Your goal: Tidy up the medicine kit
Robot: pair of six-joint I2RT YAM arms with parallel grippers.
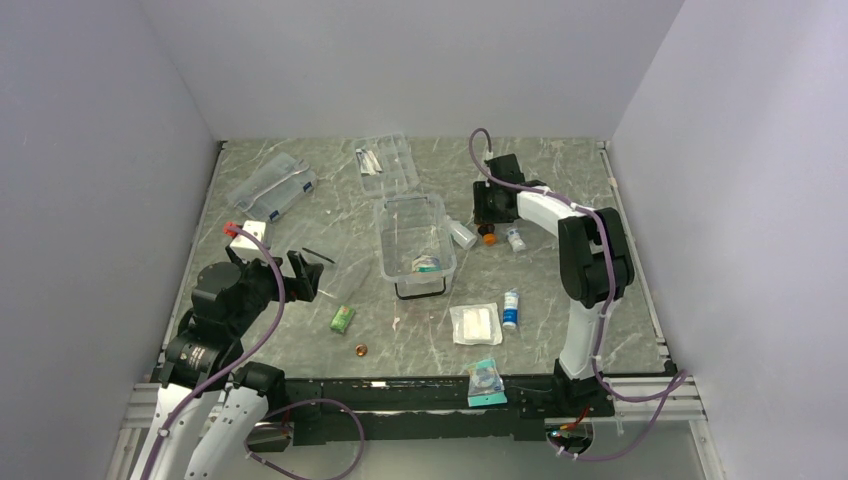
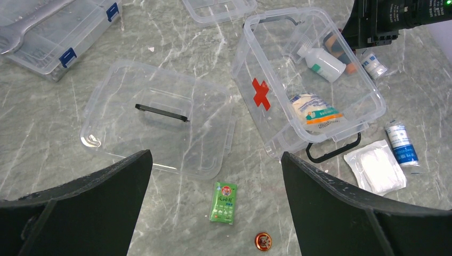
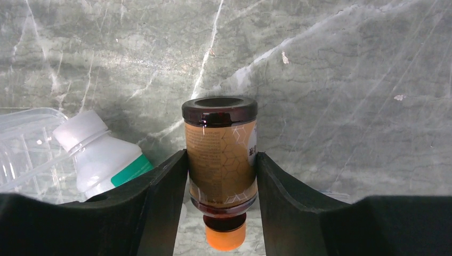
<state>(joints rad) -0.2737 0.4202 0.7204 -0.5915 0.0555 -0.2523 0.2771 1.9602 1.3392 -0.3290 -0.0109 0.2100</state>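
The medicine kit [image 1: 385, 250] is a clear tub with a red cross [image 2: 261, 93], standing open at mid-table with a bandage pack [image 2: 314, 112] inside. Its clear lid [image 2: 160, 122] with the dark handle lies flat to the tub's left. My right gripper [image 3: 221, 157] is just right of the tub, shut on a brown bottle [image 3: 219, 138] with an orange cap; both fingers press its sides. A white bottle [image 3: 101, 157] lies beside it. My left gripper [image 2: 216, 160] hangs open above a green sachet [image 2: 224, 201] and holds nothing.
A small red tin [image 2: 262, 241] lies near the sachet. A gauze pack [image 1: 474, 323], a blue-white roll [image 1: 510, 308], a small vial [image 1: 515, 239] and a teal packet [image 1: 486, 380] lie at the right and front. A flat blue-latched case [image 1: 272, 188] and a clear tray [image 1: 388, 165] sit at the back.
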